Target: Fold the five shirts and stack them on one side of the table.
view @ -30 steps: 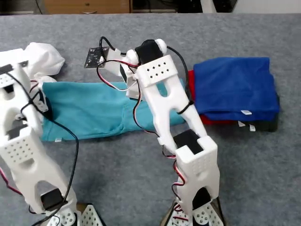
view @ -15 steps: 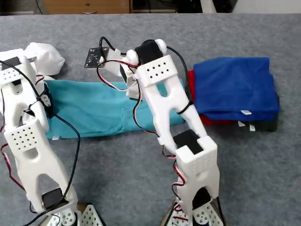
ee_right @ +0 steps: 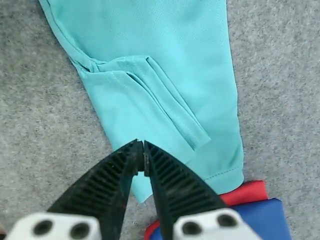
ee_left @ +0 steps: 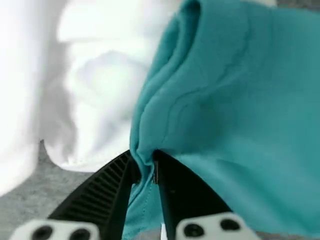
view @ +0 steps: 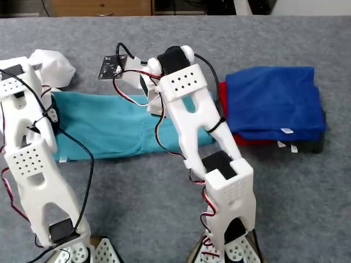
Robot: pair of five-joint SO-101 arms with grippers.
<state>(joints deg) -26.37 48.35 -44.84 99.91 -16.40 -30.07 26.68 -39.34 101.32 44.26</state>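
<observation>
Folding the teal shirt [view: 109,129], which lies flat just beside the folded stack [view: 271,101], seems in hand. The left gripper [ee_left: 145,167] pinches its far end; the right gripper [ee_right: 144,150] is closed, empty. Next, that end likely needs carrying toward the stack.

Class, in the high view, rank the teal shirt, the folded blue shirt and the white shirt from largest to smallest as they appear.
1. teal shirt, spread flat
2. blue shirt, folded
3. white shirt, bunched up
</observation>
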